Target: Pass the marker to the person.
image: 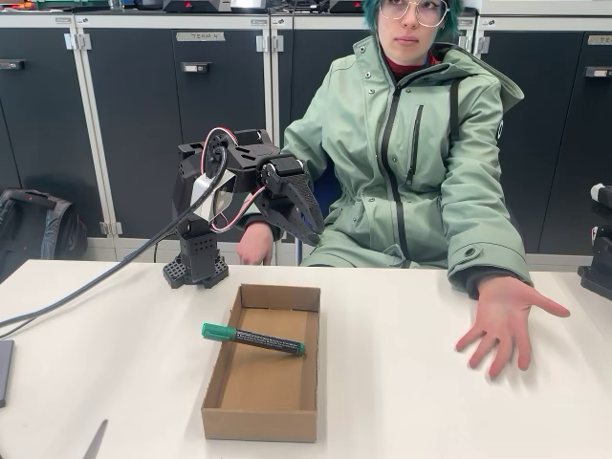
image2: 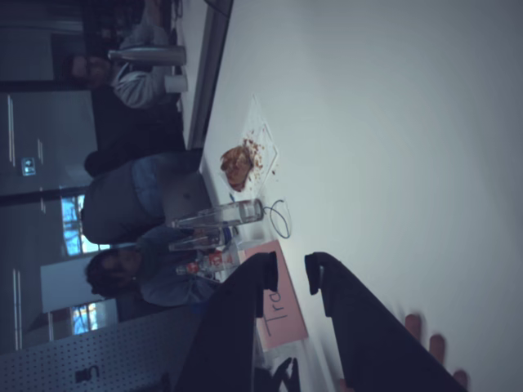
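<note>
I take this for a lab or shared workroom: behind the white bench point(image: 402, 382) runs a far wall of dark cabinets point(image: 172, 115) with label strips, and my wrist view shows other people point(image2: 122, 269) seated among bottles point(image2: 216, 216) at the bench's end.

The matte black plastic robot arm point(image: 239, 182) carries red, white and black cables and 2 tapered black fingers point(image: 304, 206).
</note>
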